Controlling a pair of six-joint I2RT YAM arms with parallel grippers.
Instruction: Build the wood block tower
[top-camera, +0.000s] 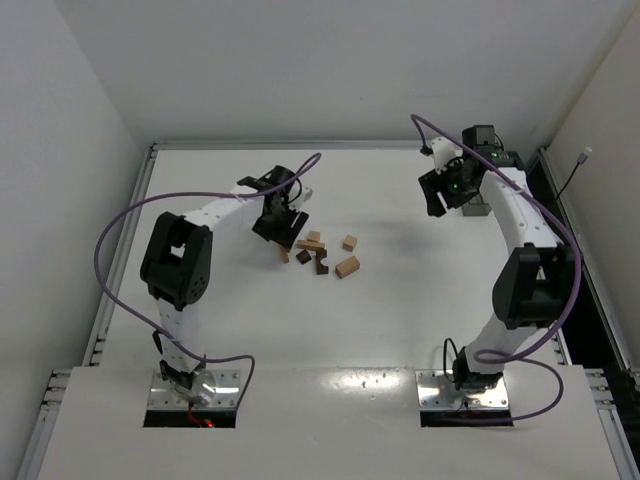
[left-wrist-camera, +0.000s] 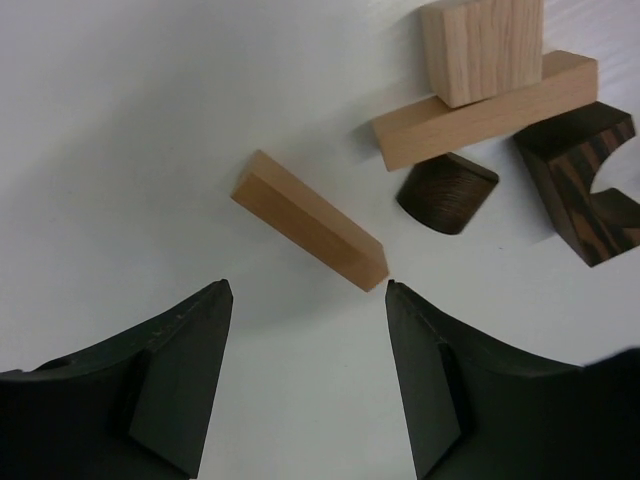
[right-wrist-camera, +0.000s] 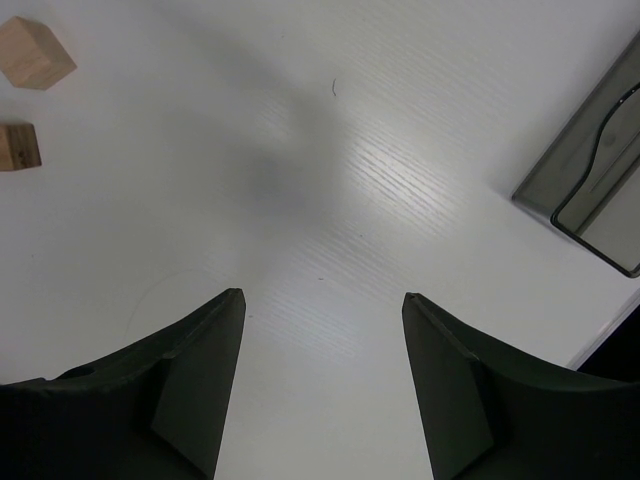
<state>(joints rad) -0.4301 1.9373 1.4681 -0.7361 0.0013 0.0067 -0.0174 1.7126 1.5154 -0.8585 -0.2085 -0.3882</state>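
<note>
The wood blocks lie loose in a small cluster (top-camera: 315, 250) at the table's middle; no column stands. In the left wrist view a small tan plank (left-wrist-camera: 308, 220) lies flat just ahead of my left gripper (left-wrist-camera: 308, 290), which is open and empty. Beyond it a tan cube (left-wrist-camera: 482, 45) rests on a longer tan plank (left-wrist-camera: 490, 110), with a dark half-round block (left-wrist-camera: 447, 192) and the dark arch block (left-wrist-camera: 585, 185) beside them. My right gripper (right-wrist-camera: 320, 300) is open and empty over bare table, far right of the cluster (top-camera: 437, 190).
Two tan blocks (right-wrist-camera: 35, 52) (right-wrist-camera: 18, 146) lie apart to the right of the cluster, also seen from above (top-camera: 347, 266). A smoky-grey plastic tray (right-wrist-camera: 590, 170) sits by the table's right edge near the right arm.
</note>
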